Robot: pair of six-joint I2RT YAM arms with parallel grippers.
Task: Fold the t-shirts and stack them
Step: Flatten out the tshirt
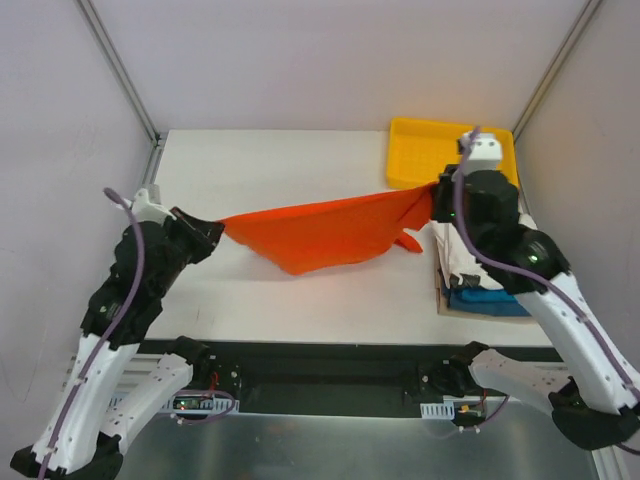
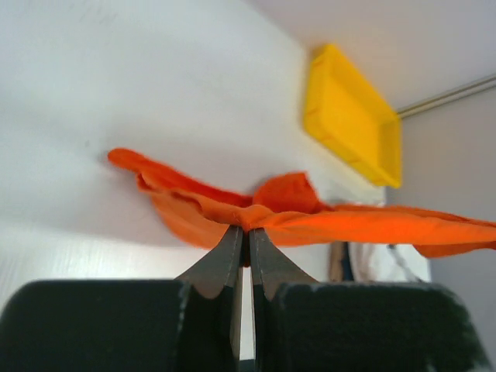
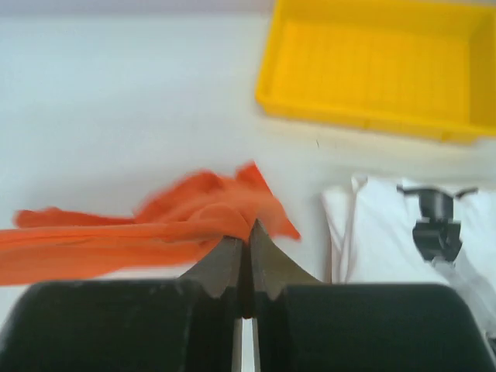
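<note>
The orange-red t-shirt (image 1: 320, 235) hangs stretched above the table between my two grippers. My left gripper (image 1: 216, 231) is shut on its left end, seen in the left wrist view (image 2: 246, 229) pinching the cloth (image 2: 310, 221). My right gripper (image 1: 436, 195) is shut on its right end, seen in the right wrist view (image 3: 248, 229) with the cloth (image 3: 139, 240) trailing left. A white folded t-shirt (image 3: 403, 240) lies on a stack at the right, with a blue one (image 1: 490, 300) under it.
A yellow plastic tray (image 1: 410, 165) stands at the back right corner, also in the left wrist view (image 2: 349, 116) and the right wrist view (image 3: 372, 70). The stack sits on a brown board (image 1: 442, 295) near the right wall. Metal frame posts rise at both back corners.
</note>
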